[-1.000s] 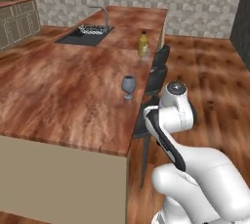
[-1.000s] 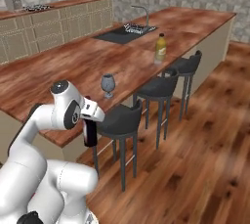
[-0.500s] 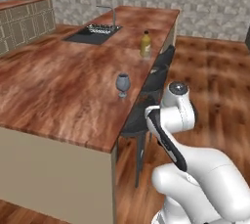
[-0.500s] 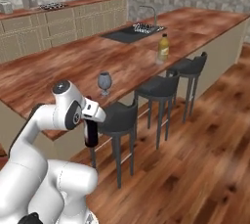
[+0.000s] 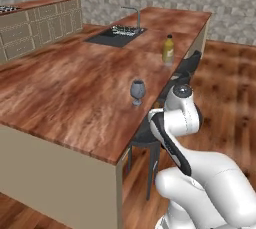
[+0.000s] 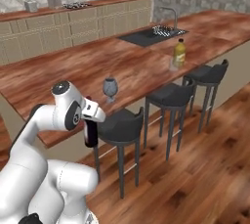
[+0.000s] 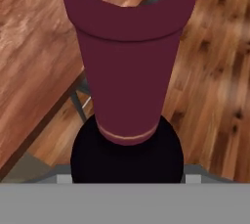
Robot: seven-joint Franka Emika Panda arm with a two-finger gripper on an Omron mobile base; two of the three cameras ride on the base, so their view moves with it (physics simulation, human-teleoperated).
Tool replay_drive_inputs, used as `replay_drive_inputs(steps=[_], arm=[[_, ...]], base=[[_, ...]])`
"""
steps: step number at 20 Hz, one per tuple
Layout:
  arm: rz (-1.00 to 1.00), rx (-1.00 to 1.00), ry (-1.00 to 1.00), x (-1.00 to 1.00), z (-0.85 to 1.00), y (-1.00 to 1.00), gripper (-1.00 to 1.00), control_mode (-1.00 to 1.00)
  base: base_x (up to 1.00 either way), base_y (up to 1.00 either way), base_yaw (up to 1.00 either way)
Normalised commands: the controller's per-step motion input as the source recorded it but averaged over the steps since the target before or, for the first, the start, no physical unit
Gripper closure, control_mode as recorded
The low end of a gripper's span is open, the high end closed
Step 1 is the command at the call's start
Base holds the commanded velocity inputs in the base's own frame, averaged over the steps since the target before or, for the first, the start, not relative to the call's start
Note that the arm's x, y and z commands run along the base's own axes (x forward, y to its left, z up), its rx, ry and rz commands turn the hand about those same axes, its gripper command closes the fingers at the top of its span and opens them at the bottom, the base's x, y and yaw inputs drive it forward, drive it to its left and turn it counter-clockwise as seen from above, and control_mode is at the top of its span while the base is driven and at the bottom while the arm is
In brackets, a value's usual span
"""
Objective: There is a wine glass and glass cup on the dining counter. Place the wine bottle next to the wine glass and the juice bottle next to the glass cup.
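Note:
My gripper [image 6: 90,115] is shut on the neck of the wine bottle [image 6: 90,134], holding it upright off the near edge of the dining counter [image 5: 65,98], below the level of its top. In the hand view the wine bottle [image 7: 128,76] shows its dark red neck and black body from above. The wine glass [image 5: 137,91] stands on the counter near that edge, just beyond the arm; the wine glass [image 6: 111,88] is up and right of the gripper. Farther along the edge stands the juice bottle [image 5: 168,49]. A faint clear shape by its base could be the glass cup [image 6: 172,64].
Three dark bar stools [image 6: 120,122] line the counter's side, the nearest right beside the held bottle. A dark sink with faucet [image 5: 114,35] is set in the far part of the top. The wall counter with cabinets [image 6: 73,22] lies beyond. Wooden floor [image 6: 195,169] stretches to the right.
The whole picture has shifted in both base views, so the base has driven along the counter. The arm holds the same pose, with the wine bottle still in the gripper.

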Motion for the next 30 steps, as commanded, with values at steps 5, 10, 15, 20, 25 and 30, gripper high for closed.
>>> replay_drive_inputs(steps=[5,10,15,20,25,30], arm=[[0.0,0.0,0.0,0.0,0.0,0.0,1.0,1.0],[0.0,0.0,0.0,0.0,0.0,0.0,1.0,1.0],[0.0,0.0,0.0,0.0,0.0,0.0,1.0,1.0],[0.0,0.0,0.0,0.0,0.0,0.0,1.0,1.0],[0.0,0.0,0.0,0.0,0.0,0.0,1.0,1.0],[0.0,0.0,0.0,0.0,0.0,0.0,1.0,1.0]], base=[[0.3,-0.49,0.16],[0.45,-0.38,0.19],[0.48,-0.3,0.21],[0.3,-0.1,0.11],[0.35,0.02,0.03],[0.46,0.17,-0.01]])
